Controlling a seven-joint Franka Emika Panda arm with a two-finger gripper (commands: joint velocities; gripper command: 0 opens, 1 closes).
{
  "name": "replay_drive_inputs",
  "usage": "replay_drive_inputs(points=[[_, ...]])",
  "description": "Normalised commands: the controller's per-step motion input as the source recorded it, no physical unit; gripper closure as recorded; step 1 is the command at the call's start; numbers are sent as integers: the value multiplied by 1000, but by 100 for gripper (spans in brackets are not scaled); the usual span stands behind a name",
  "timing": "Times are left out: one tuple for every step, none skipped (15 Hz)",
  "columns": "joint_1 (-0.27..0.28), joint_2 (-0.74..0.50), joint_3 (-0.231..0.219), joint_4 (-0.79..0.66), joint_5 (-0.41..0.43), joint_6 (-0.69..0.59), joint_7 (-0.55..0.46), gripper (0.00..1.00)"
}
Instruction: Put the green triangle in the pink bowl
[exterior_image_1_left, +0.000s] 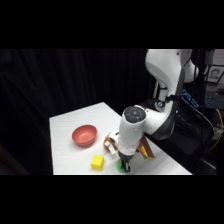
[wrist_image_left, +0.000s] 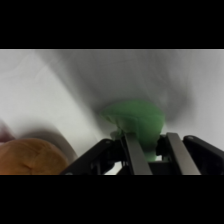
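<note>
Two views, one moment. White Franka arm's two-finger gripper (exterior_image_1_left: 124, 167) is down at the near edge of the white table (exterior_image_1_left: 67, 125), sitting over the small light-green chunky triangle block (exterior_image_1_left: 120, 166), of which only a sliver of green shows past the gripper in the side view. In the wrist view the green triangle (wrist_image_left: 136, 119) lies between the two metal fingers (wrist_image_left: 136, 155), which flank it closely on either side; jaws look narrowed around the block, but whether they actually press on it or have a sliver of gap left I cannot tell. Block seems to rest on the table, not lifted.

Round shallow reddish-pink bowl (exterior_image_1_left: 84, 135) sits well apart to the left of the gripper in the side view, nothing in it as far as visible. Small yellow cube (exterior_image_1_left: 97, 162) is between bowl and gripper, near the table's front edge, just beside the gripper. Brown-and-white object (exterior_image_1_left: 110, 143) is partly hidden behind the arm; a brown rounded shape (wrist_image_left: 30, 157) shows at the wrist view's lower left.

Progress, judged: early stage. Approach and descent done, grasp at or near closing. Left: secure grip, lift, carry left past the yellow cube, release over the pink bowl.
</note>
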Motion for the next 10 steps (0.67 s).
replay_drive_inputs(points=[[-45, -348, 61, -101, 58, -295, -218, 97], [-30, -447, 65, -156, 40, -330, -201, 95], [-42, -514, 80, -173, 26, -363, -208, 95], [-47, -543, 81, -163, -3, -408, -196, 95], [-96, -583, 127, -144, 9, -475, -240, 95], [-127, -563, 152, -111, 10, -485, -241, 95], [-166, -537, 180, -61, 21, -511, -263, 95], [-198, -480, 197, -7, 32, -512, -279, 95], [-218, -416, 202, 45, 36, -499, -285, 95], [-233, -347, 207, 90, 55, -469, -298, 95]])
